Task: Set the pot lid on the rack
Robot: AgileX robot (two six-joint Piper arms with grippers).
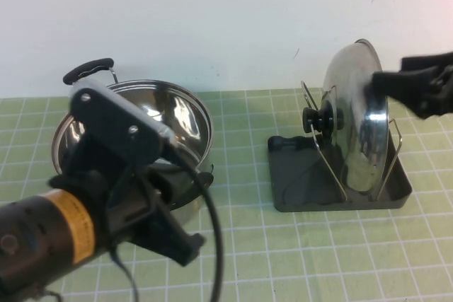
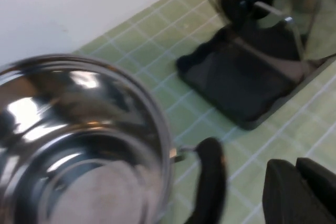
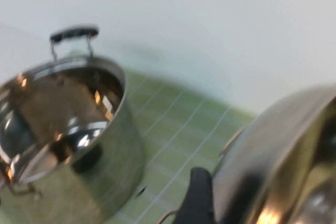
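The pot lid [image 1: 354,118] stands on edge in the rack [image 1: 297,182], leaning between the wire loops, with its black knob [image 1: 318,119] facing the pot. My right gripper [image 1: 386,79] is open at the lid's upper right rim; in the right wrist view one finger [image 3: 197,198] lies against the lid's domed side [image 3: 273,150]. My left gripper [image 1: 185,249] is shut and empty, high in front of the pot's near handle [image 2: 210,177]. The rack also shows in the left wrist view [image 2: 236,85].
The open steel pot [image 1: 141,122] stands at the left on the green grid mat, its far handle [image 1: 88,71] toward the white wall. Bare mat lies between the pot and the rack and along the front.
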